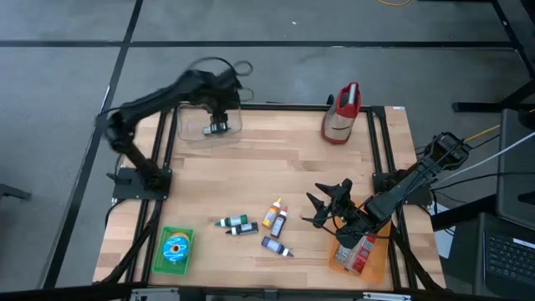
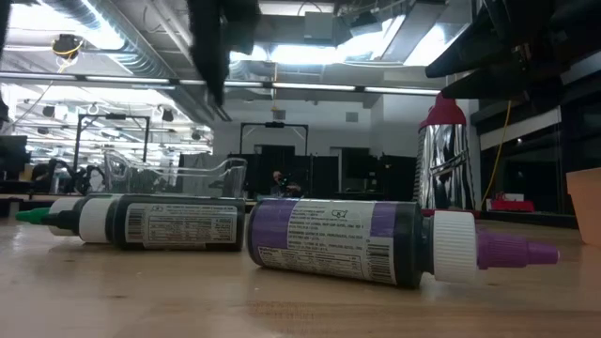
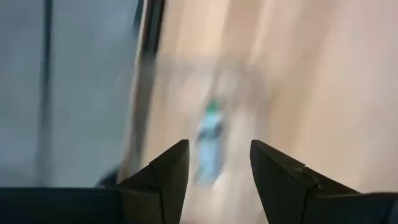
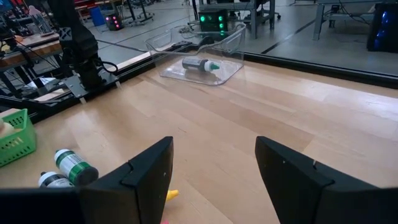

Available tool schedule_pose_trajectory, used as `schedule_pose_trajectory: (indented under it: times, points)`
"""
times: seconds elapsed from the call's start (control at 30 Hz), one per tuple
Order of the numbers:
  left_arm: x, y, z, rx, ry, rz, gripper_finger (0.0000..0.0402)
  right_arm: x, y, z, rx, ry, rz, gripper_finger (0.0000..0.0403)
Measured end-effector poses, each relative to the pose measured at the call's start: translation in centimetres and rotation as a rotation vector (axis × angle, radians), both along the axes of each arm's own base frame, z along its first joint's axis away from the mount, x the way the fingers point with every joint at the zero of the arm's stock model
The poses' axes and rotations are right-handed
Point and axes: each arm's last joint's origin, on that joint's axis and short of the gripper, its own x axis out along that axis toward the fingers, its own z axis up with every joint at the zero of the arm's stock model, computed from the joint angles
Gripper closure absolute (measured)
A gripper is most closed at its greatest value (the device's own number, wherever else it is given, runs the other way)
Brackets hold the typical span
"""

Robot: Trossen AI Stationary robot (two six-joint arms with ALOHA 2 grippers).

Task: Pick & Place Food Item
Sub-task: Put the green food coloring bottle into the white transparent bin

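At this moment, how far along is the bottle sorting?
Done: one green-capped bottle lies in the clear bin. In hand: nothing; the left gripper hovers open and empty over the bin, and the right gripper waits open. Left: five bottles on the table.

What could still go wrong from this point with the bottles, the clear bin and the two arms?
1. The left gripper hangs, jaws apart, right above the clear bin holding one green-capped bottle; a careless swing might clip the light bin's wall and shift it.
2. The bottles left on the table lie on their sides close together; grasping one may nudge or roll its neighbours.
3. The open right gripper waits beside that cluster, so the arms could crowd each other there.
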Motion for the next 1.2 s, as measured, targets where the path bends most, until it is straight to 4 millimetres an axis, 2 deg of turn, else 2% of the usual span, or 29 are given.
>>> schedule_pose_trajectory:
  times: [0.13, 0.2, 0.27, 0.37, 0.53, 0.73, 0.83, 0.93, 1.2]
  points:
    - [-1.2, -3.1, 3.0, -0.073, -0.380, -0.082, 0.0239, 0.0, 0.0, 0.0, 0.000, 0.000, 0.000, 0.0172]
    - [-1.5, -5.1, 3.4, -0.074, -0.482, -0.136, 0.0241, 0.0, 0.0, 0.0, 0.004, 0.003, 0.004, 0.0172]
    - [-1.8, -7.2, 2.9, -0.073, -0.544, -0.177, 0.0242, 0.0, 0.0, 0.0, 0.010, 0.008, 0.010, 0.0172]
    - [-2.0, -10.3, 0.9, -0.094, -0.631, -0.218, 0.0241, 0.0, 0.0, 0.0, 0.010, 0.008, 0.010, 0.0172]
    - [-2.2, -15.3, -4.0, -0.090, -0.766, -0.260, 0.0237, 0.0, 0.0, 0.0, 0.011, 0.008, 0.010, 0.0172]
    - [-3.5, -19.4, -10.3, -0.050, -0.781, -0.154, 0.0238, 0.0, 0.1, 0.0, 0.015, 0.005, 0.011, 0.0172]
    - [-4.4, -21.1, -12.8, -0.076, -0.765, -0.099, 0.0236, 0.0, 0.1, 0.0, 0.016, 0.005, 0.011, 0.0172]
    - [-5.1, -22.9, -14.1, -0.131, -0.790, -0.069, 0.0235, 0.0, 0.1, 0.0, 0.018, 0.003, 0.011, 0.0172]
    - [-6.0, -26.9, -15.6, -0.251, -0.784, -0.032, 0.0223, 0.1, 0.1, 0.0, 0.026, -0.002, 0.013, 0.0172]
